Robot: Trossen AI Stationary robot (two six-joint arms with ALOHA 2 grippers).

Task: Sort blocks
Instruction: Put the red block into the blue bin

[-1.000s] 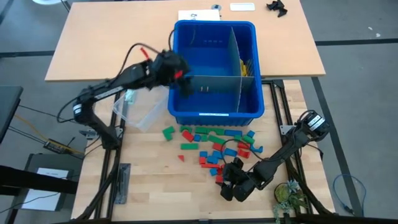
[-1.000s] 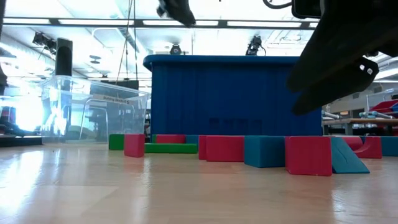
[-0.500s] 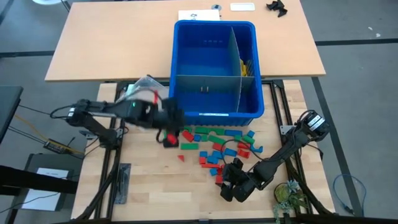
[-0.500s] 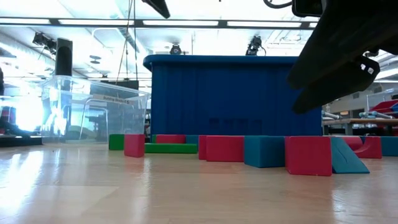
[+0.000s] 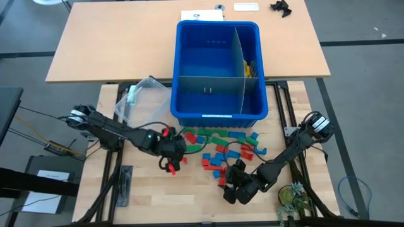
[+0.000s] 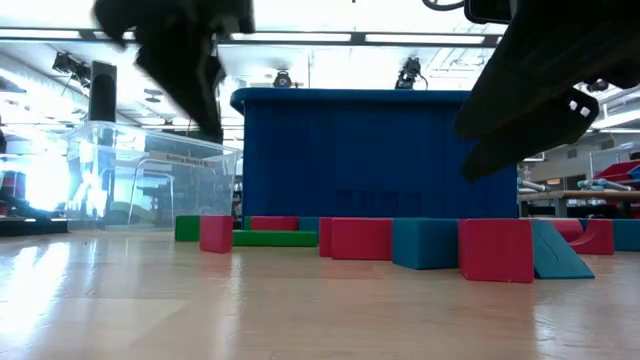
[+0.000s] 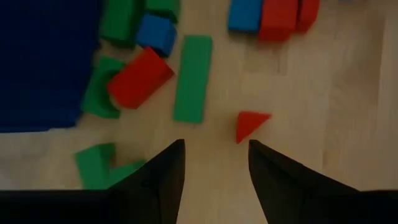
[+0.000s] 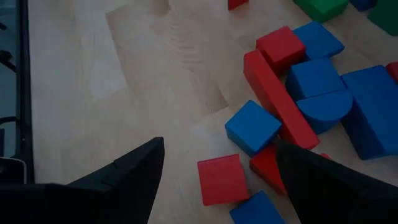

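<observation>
Figure: block sorting, step of approach. The left end effector (image 7: pixel 211 163), jaws parted and holding nothing, hovers over the worktop (image 5: pixel 145 189) just in front of the blue bin (image 5: pixel 218 69), at the left edge of the blocks (image 5: pixel 218 148); a small red wedge (image 7: pixel 250 123) lies just beyond its fingertips, apart from the pile. To do the step well, it would likely centre the jaws on this lone piece and descend straight, keeping clear of the long green block (image 7: pixel 193 78) beside it. The right end effector (image 8: pixel 217 171), wide open and empty, waits at the pile's near edge, farther from the bin. The bin, split by grey dividers, shows yellow pieces (image 5: pixel 249 67) in its right compartment; the clear tub (image 5: pixel 142 104) left of the bin looks empty
</observation>
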